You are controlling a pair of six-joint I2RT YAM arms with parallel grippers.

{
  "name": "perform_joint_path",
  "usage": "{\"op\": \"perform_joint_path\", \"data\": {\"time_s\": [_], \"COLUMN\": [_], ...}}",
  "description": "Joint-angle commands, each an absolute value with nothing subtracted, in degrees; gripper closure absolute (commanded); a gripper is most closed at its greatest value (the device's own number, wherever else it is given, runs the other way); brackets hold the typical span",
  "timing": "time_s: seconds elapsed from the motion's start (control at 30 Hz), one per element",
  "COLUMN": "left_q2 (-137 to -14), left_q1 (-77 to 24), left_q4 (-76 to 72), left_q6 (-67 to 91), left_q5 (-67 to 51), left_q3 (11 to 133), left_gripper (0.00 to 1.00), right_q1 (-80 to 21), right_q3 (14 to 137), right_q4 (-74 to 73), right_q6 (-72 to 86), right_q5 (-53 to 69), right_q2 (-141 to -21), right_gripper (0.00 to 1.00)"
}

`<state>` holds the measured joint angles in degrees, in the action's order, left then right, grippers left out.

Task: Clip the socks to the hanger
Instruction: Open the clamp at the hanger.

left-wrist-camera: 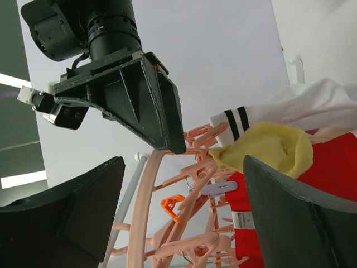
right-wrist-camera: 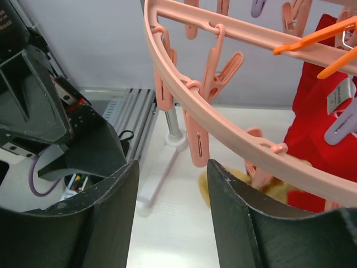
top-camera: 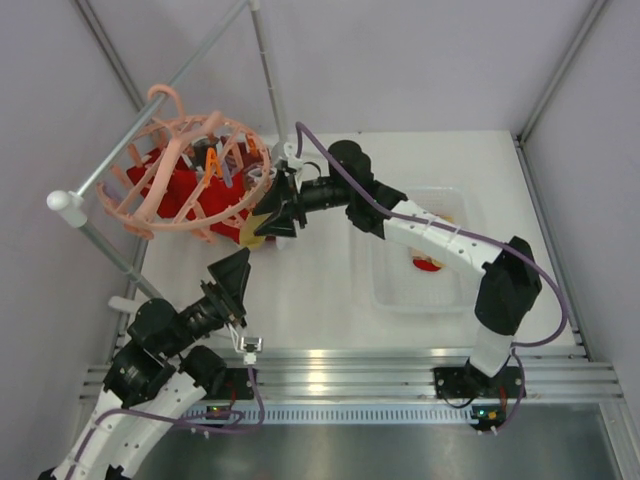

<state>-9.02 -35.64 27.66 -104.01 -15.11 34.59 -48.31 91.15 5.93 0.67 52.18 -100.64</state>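
The peach-pink hanger hangs from the rail at the back left, with red socks dangling inside it. A mustard yellow sock hangs at its near right rim, and a white black-striped sock lies beside it. My right gripper is half open and empty at that rim. In the right wrist view a pink clip hangs just above its gap. My left gripper is open and empty below the hanger, pointing up at the ring and the yellow sock. One red sock lies in the tray.
A clear plastic tray stands on the white table to the right. The grey metal rail runs diagonally over the hanger, and its post base stands on the table. Orange and lilac clips hang among the pink ones.
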Motion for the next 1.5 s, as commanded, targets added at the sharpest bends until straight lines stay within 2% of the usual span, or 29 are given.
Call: {"op": "perform_joint_path", "data": {"time_s": [0.0,0.2,0.63,0.97,1.23,1.47], "left_q2": [-7.74,-5.98,-3.87,-2.81,-2.20,-1.67], "left_q1": [-35.77,-35.77,-35.77,-35.77,-35.68,-35.68], "left_q4": [30.41,30.59,31.82,32.87,34.45,35.51], "left_q6": [-102.83,-102.04,-102.04,-102.22,-102.04,-102.22], "left_q5": [-14.42,-13.71,-12.74,-12.22,-11.43,-10.90], "left_q3": [35.07,35.07,35.86,35.95,37.00,37.27], "left_gripper": [0.08,0.08,0.08,0.08,0.08,0.08], "right_q1": [-50.01,-51.32,-54.14,-55.37,-57.92,-59.68], "right_q3": [92.37,90.70,89.74,87.10,85.08,83.50], "right_q4": [15.37,22.75,27.42,34.54,40.24,45.78], "right_q6": [6.76,9.05,11.25,15.20,15.91,13.72], "right_q5": [49.32,45.70,42.19,34.55,34.28,25.95], "right_q2": [-101.78,-103.97,-107.93,-108.45,-110.30,-110.48], "right_gripper": [0.48,0.44,0.42,0.40,0.38,0.36]}}
